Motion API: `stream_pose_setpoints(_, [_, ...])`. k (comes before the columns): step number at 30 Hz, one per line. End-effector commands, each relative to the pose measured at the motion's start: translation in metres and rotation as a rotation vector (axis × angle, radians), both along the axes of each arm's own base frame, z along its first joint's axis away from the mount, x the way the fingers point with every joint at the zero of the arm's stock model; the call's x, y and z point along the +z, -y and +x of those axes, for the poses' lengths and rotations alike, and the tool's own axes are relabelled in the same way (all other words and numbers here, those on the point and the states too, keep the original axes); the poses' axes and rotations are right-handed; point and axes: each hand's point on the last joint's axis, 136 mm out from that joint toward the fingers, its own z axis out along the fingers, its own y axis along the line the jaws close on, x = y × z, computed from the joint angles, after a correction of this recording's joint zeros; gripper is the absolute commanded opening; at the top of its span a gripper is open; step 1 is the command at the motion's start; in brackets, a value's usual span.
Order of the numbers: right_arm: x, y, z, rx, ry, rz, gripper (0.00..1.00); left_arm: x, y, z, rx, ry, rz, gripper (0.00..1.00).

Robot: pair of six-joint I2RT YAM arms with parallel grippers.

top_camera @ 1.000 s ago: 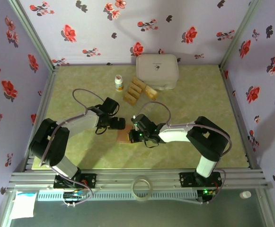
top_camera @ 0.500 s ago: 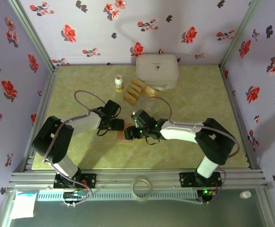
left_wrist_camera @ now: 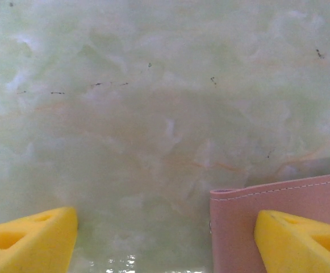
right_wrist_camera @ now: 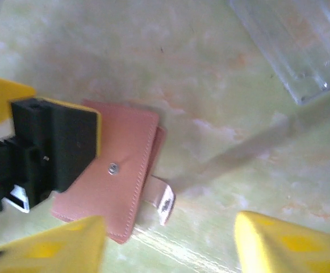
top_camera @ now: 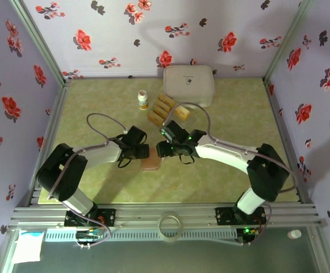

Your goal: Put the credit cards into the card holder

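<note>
While the left pincer (left_wrist_camera: 165, 242) is standing wide apart with one finger resting over an edge of the card holder (right_wrist_camera: 119, 170), the right pincer (right_wrist_camera: 170, 244) is hovering apart just above it, gripping nothing. I am thinking the two could bump, being so near, or push the shut holder sliding across the bench (top_camera: 238, 108). I am counting one holder, about five gold credit cards (top_camera: 161, 111) lying close together by one white box (top_camera: 188, 85), and one small bottle (top_camera: 143, 100).
</note>
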Motion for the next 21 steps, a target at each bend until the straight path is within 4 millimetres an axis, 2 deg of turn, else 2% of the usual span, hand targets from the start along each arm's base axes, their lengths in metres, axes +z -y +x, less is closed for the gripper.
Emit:
stream_pose_setpoints(1, [-0.014,0.005,-0.009,-0.01,-0.08,-0.04,0.41,-0.037,-0.014,-0.034,0.032,-0.133,0.056,0.82])
stream_pose_setpoints(3, [-0.017,0.006,-0.006,-0.044,-0.075,-0.027,0.4,-0.038,-0.014,-0.034,0.034,-0.134,0.056,0.82])
stream_pose_setpoints(5, [-0.019,0.008,-0.003,-0.074,-0.065,-0.02,0.43,-0.039,-0.014,-0.035,0.035,-0.135,0.055,0.82])
stream_pose_setpoints(12, [-0.024,-0.007,0.001,-0.083,-0.092,0.024,0.46,-0.043,-0.016,-0.039,0.031,-0.142,0.062,0.82])
stream_pose_setpoints(21, [-0.039,-0.003,-0.001,-0.09,-0.112,-0.01,0.32,-0.026,-0.016,-0.041,0.006,-0.115,0.048,0.85])
